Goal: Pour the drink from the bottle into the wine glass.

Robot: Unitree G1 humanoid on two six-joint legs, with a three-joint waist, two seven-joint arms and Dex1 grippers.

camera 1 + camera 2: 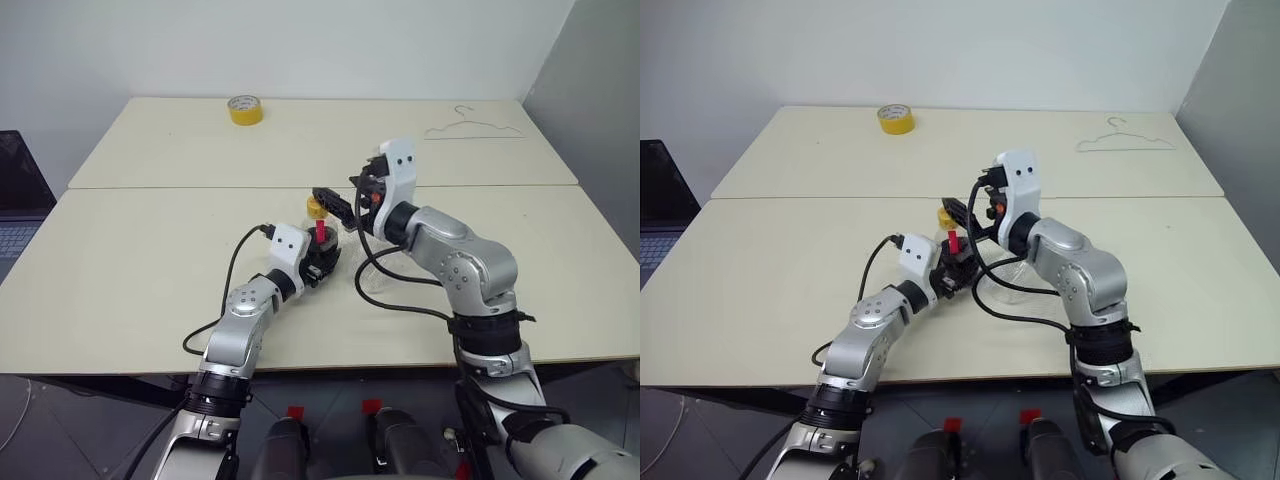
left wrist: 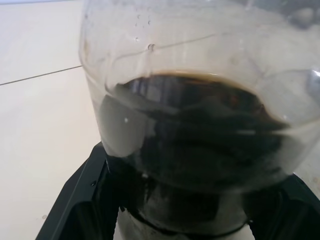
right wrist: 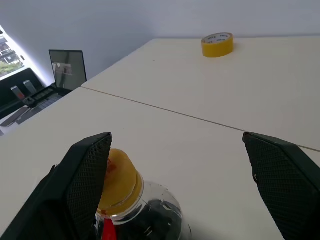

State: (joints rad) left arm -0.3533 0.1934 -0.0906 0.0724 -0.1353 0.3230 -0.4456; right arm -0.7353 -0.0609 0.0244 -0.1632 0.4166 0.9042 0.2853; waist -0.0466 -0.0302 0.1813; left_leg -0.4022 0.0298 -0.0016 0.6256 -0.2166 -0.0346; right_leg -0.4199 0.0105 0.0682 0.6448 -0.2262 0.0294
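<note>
My left gripper (image 1: 320, 262) is shut on the bottle (image 2: 200, 60), its black fingers (image 2: 75, 200) pressed against the lower body on both sides. The bottle stands upright above the table's middle, with a narrow red strip at the neck and a yellow cap (image 3: 120, 182) screwed on. The dark brown drink (image 2: 200, 130) fills its lower part. My right gripper (image 3: 185, 185) hangs open at cap height, its fingers spread wide, one finger close beside the cap. The wine glass (image 1: 1005, 275) shows faintly just right of the bottle, partly hidden behind my right forearm and a cable.
A yellow tape roll (image 1: 245, 110) lies at the far side of the table. A wire hanger (image 1: 472, 128) rests at the back right. A laptop (image 1: 15, 200) sits off the table's left edge. A seam (image 1: 200, 188) runs across between the two tabletops.
</note>
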